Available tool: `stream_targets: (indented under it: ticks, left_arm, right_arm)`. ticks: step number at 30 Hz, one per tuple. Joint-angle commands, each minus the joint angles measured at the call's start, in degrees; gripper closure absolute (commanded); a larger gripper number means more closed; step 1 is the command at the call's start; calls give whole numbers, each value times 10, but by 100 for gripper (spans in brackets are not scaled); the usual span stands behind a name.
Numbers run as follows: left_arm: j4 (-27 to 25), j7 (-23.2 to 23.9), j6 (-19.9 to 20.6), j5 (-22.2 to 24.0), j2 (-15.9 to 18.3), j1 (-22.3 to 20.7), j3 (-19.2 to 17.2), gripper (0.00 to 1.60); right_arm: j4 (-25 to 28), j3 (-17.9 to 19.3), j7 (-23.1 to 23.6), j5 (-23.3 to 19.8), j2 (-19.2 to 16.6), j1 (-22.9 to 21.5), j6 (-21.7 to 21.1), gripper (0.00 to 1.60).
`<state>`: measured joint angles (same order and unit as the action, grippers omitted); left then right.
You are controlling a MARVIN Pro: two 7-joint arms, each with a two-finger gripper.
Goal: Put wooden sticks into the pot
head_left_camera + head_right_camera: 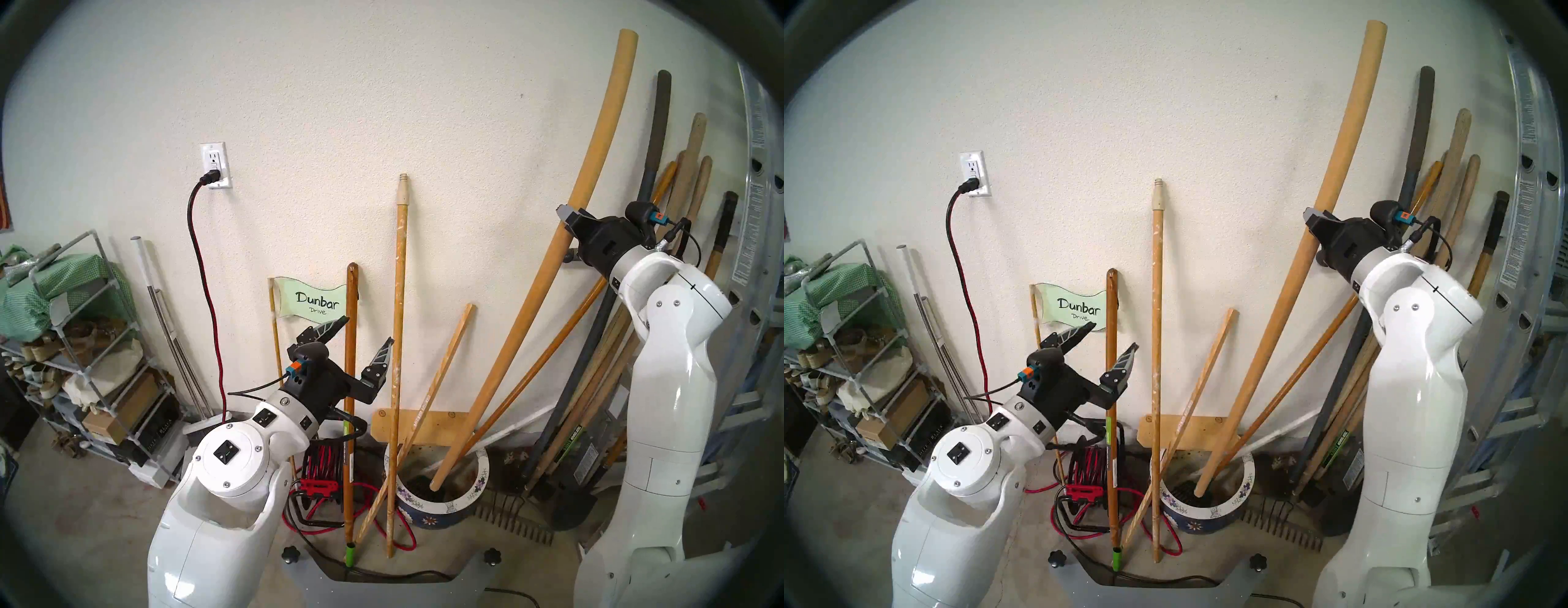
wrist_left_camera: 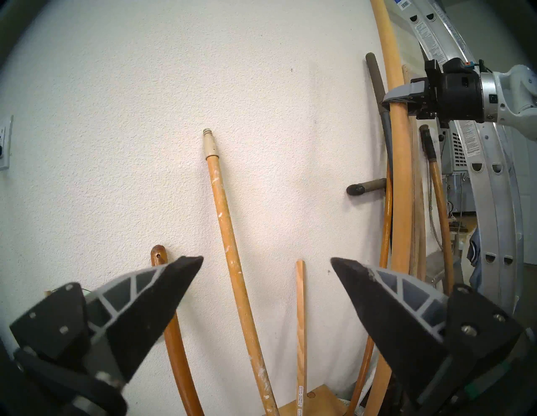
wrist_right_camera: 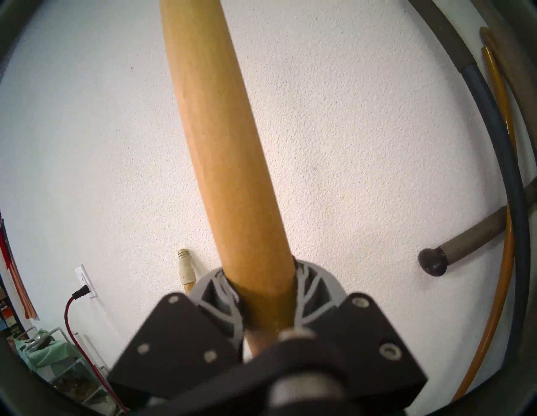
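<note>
A white textured wall (image 1: 339, 106) carried an outlet (image 1: 217, 165) with a black plug. Left of the outlet stood a cluttered grey shelf rack (image 1: 85, 339) on the concrete floor (image 1: 85, 530); far right, an aluminium ladder (image 1: 759, 170).

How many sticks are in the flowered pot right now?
1 for sure: the thick tan pole in the right claw, foot inside the pot. The thin orange stick behind may reach in too.
</note>
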<state>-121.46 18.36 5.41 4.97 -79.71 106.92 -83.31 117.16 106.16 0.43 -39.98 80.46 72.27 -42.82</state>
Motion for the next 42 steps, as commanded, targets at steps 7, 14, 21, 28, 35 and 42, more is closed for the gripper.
stream_targets:
  ticks: [7,14,21,28,35,42]
  left_arm:
    - [0,0,0,0,0,0,0,0]
    - [0,0,0,0,0,0,0,0]
    - [0,0,0,0,0,0,0,0]
    - [0,0,0,0,0,0,0,0]
    - [0,0,0,0,0,0,0,0]
    - [0,0,0,0,0,0,0,0]
  right_arm:
    - [-41,-11,26,42,-24,-26,79,160]
    - [-57,-14,31,50,-22,-29,87,160]
    - [-78,-26,29,75,-19,-4,99,160]
    - [-106,-34,29,100,-22,16,117,160]
    - [-122,-43,32,130,-31,30,142,160]
    - [-152,-44,27,152,-30,42,158,160]
